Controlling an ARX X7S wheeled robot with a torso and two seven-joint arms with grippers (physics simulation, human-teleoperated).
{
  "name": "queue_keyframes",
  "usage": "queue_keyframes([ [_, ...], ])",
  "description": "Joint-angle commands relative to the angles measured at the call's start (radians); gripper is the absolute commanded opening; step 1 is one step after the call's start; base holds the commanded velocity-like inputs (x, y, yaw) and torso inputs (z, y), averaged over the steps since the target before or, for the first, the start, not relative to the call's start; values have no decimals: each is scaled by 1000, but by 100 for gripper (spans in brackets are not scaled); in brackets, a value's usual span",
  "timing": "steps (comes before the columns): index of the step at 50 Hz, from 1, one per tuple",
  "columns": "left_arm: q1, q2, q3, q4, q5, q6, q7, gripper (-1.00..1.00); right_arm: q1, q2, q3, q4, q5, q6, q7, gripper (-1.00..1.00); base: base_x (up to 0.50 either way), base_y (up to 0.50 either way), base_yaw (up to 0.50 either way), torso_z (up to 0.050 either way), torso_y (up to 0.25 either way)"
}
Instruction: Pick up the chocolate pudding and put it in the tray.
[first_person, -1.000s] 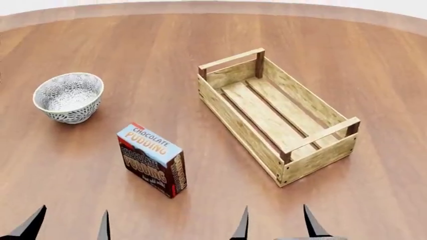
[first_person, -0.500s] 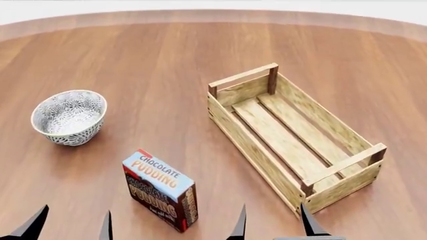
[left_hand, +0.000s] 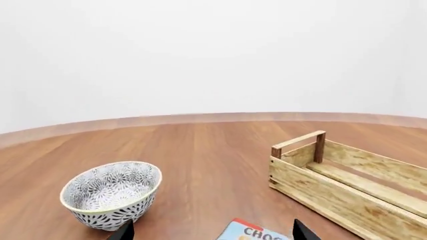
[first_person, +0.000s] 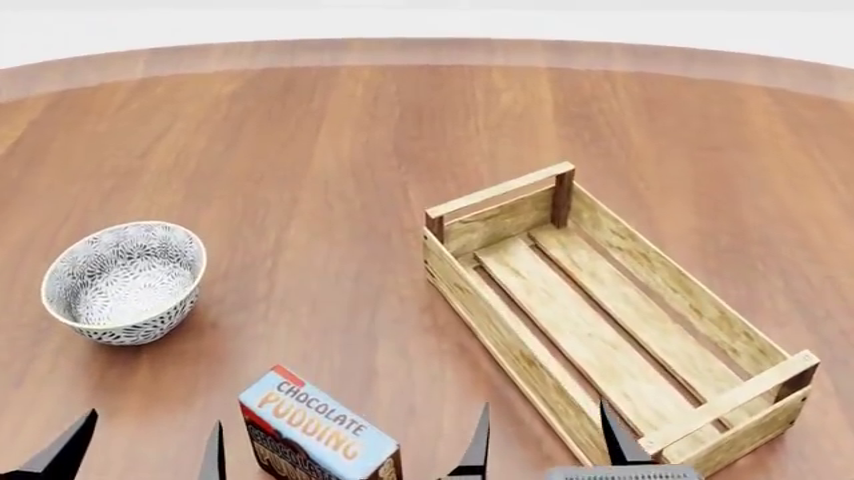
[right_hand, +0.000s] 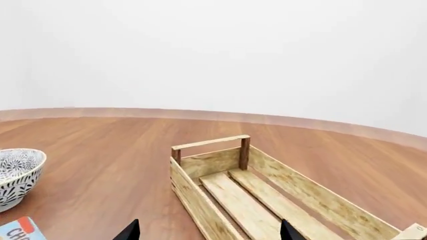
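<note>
left gripper (first_person: 144, 450) spread wide, empty | right gripper (first_person: 545, 445) spread wide, empty | chocolate pudding (first_person: 318, 436) untouched between them, tray (first_person: 497, 325) beside

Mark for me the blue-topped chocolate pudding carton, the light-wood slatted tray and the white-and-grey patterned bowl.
blue-topped chocolate pudding carton (first_person: 318, 427), head view, on its light-blue lettered top.
light-wood slatted tray (first_person: 502, 335), head view, on its near long side wall.
white-and-grey patterned bowl (left_hand: 115, 215), left wrist view, on its outer wall.

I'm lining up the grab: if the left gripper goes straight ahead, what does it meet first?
Probably the pudding, which sits just ahead between the open left gripper fingertips, nearer than the bowl. Depth is hard to judge.
</note>
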Motion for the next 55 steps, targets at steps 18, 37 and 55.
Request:
queue_keyframes([
  [18,-5,-23,25,15,-11,-7,-23,100,21,26,-15,-74,26,60,27,100,3,0,0,0,0],
  [37,0,-37,34,20,-22,-1,-35,100,-75,125,-87,-69,121,-5,-161,100,22,0,0,0,0],
  [55,2,-45,53,28,-25,2,-45,100,-75,191,-169,-12,87,-48,-265,100,0,0,0,0,0],
])
